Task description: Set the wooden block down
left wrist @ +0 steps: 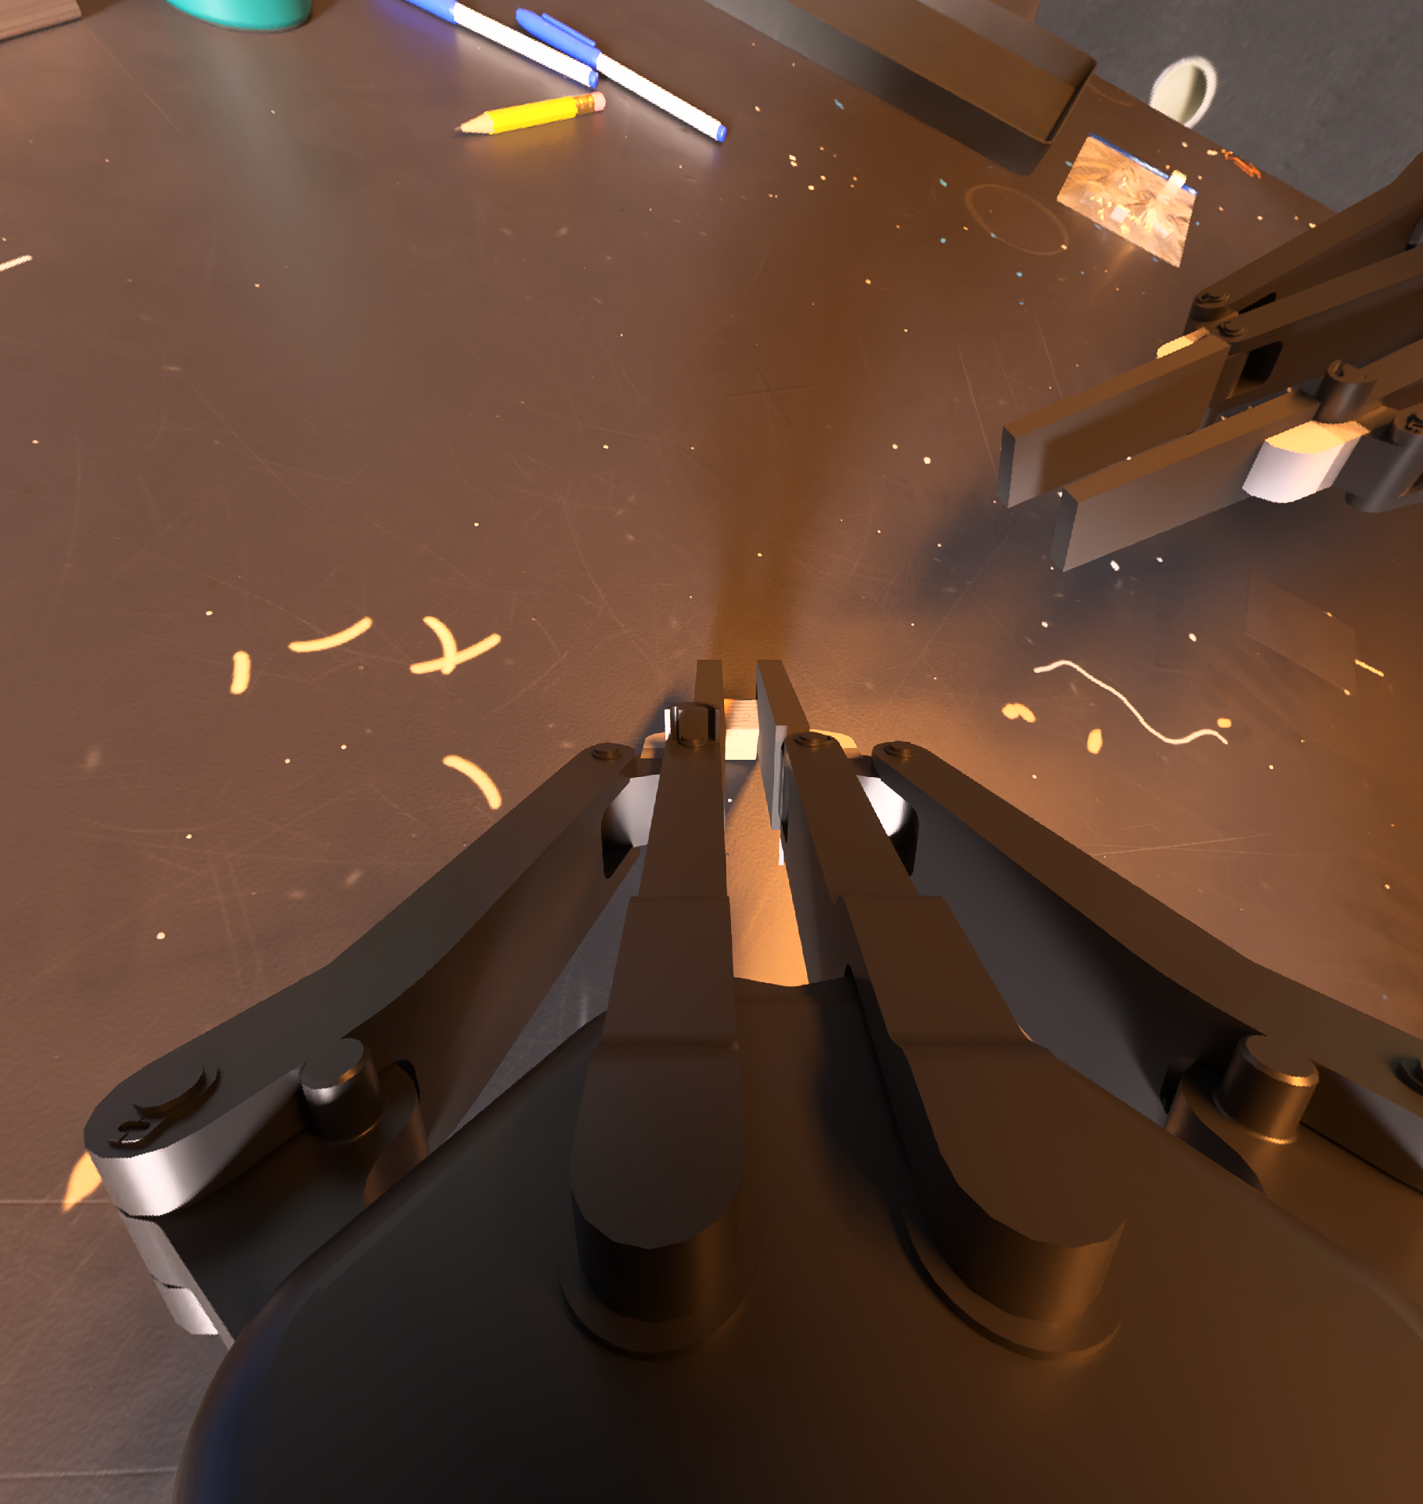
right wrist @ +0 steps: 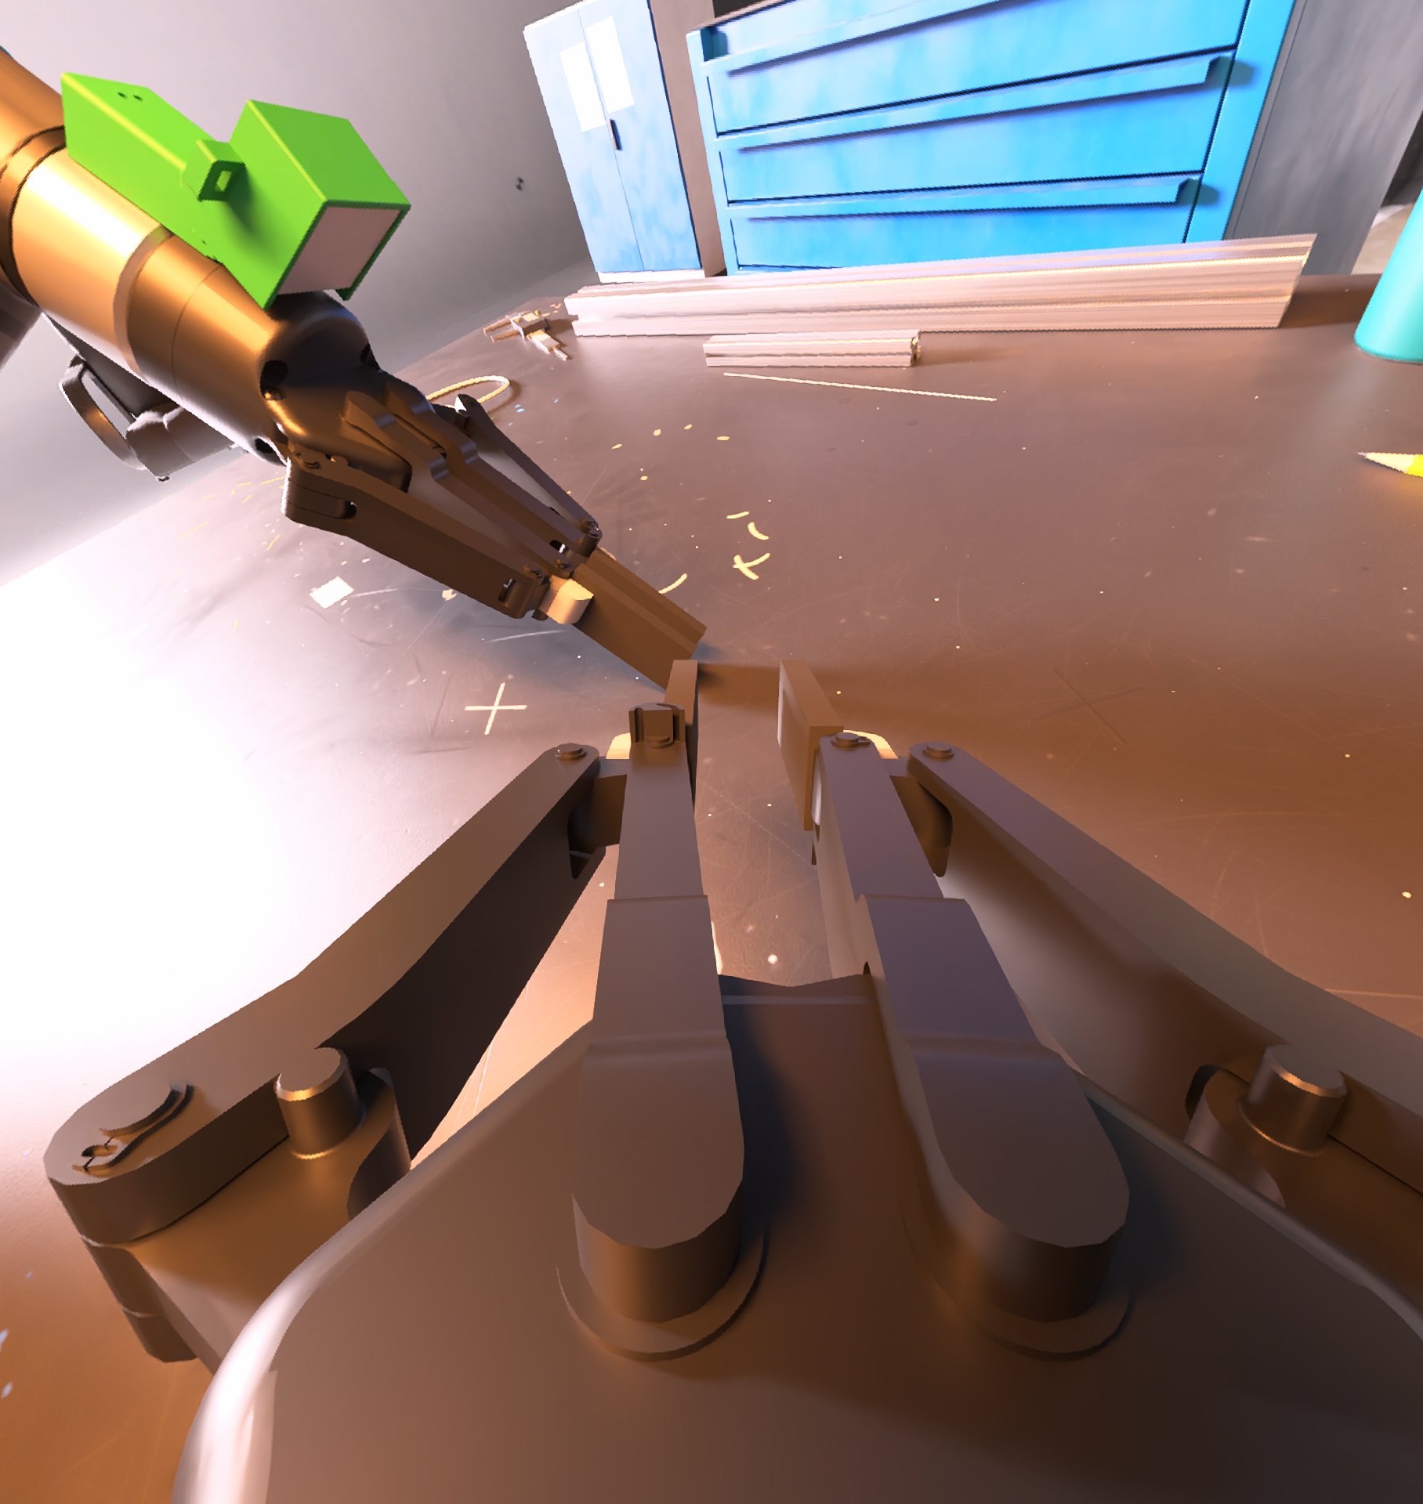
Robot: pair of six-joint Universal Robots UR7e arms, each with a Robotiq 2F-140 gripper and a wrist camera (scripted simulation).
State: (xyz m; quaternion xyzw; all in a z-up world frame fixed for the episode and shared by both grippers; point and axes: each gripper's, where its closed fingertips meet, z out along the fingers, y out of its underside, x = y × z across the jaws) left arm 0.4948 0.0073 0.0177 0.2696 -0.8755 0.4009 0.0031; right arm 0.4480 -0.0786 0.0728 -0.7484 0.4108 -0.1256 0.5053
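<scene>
Warm amber light, sharp focus; white glare washes the tabletop (left of the right gripper); wide-angle edges bend.

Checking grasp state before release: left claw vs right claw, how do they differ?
Left claw has its fingers pressed on a pale wooden block; right claw holds nothing, only bare table shows between its fingers. Left's gap is narrower; right's is slightly wider. Both are dark, two-fingered, angled down near the table.
</scene>
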